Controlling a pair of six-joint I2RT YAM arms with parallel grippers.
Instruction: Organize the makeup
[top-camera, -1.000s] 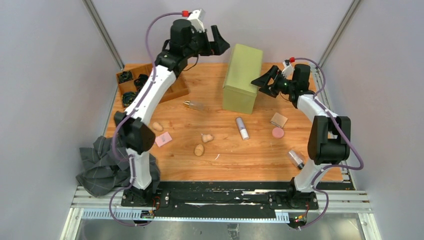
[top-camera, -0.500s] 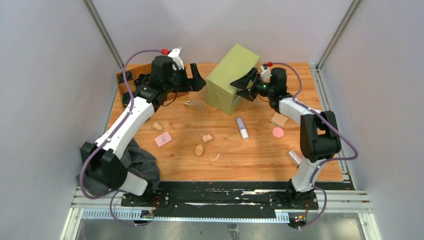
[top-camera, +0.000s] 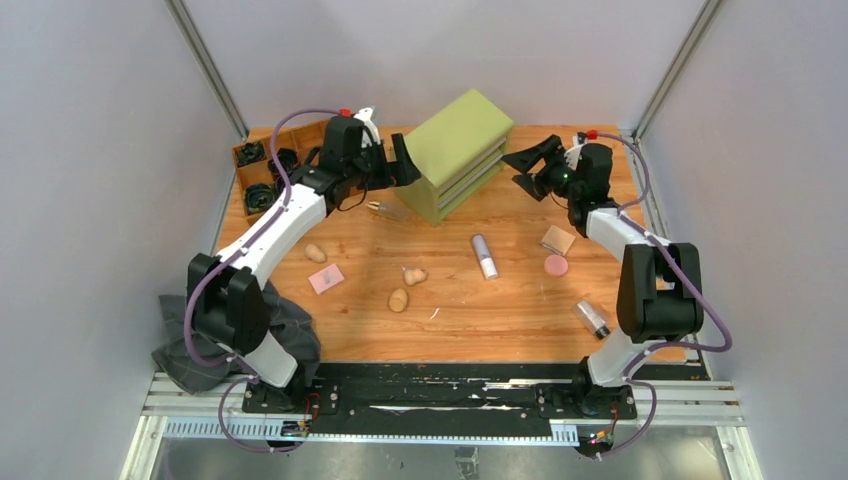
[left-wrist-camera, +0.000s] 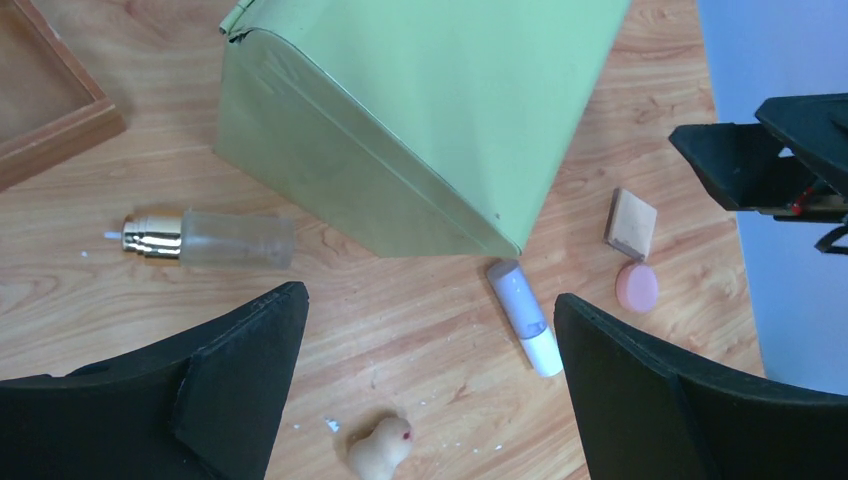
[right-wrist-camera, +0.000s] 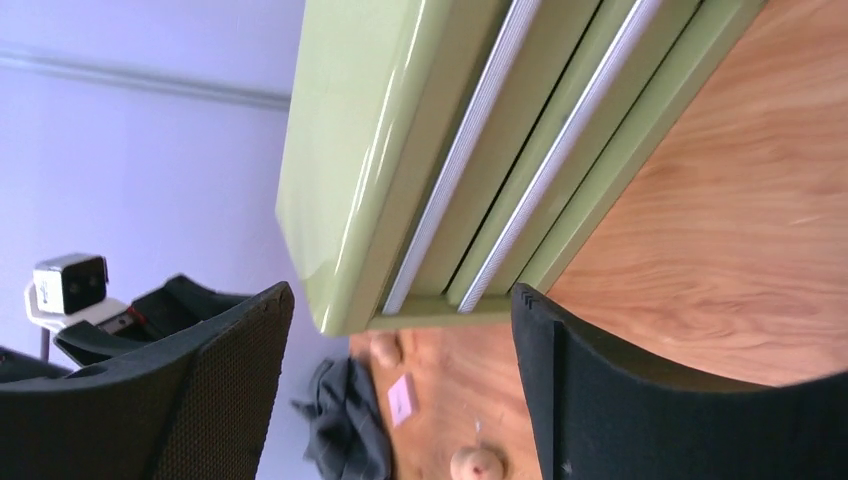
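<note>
A green drawer box (top-camera: 458, 140) lies at the back middle, its drawer fronts facing front right. My left gripper (top-camera: 400, 166) is open and empty at its left side, above a clear bottle (top-camera: 390, 210). My right gripper (top-camera: 527, 170) is open and empty just right of the drawer fronts (right-wrist-camera: 500, 150). On the table lie a silver-white tube (top-camera: 484, 256), a tan square pad (top-camera: 558, 239), a pink round puff (top-camera: 555, 265), a second clear bottle (top-camera: 592, 318) and three beige sponges (top-camera: 315, 252), (top-camera: 413, 275), (top-camera: 398, 299). The left wrist view shows the bottle (left-wrist-camera: 205, 238), tube (left-wrist-camera: 525, 318) and one sponge (left-wrist-camera: 380, 448).
A wooden tray (top-camera: 355, 185) at the back left holds black coiled bands (top-camera: 258, 195). A pink card (top-camera: 327, 278) lies left of centre. A dark grey cloth (top-camera: 200, 330) hangs over the front left edge. Grey walls close in on both sides.
The green box has been turned on the table, with its drawer fronts showing. The left arm came down beside it. The right gripper pressed against it, then drew back right.
</note>
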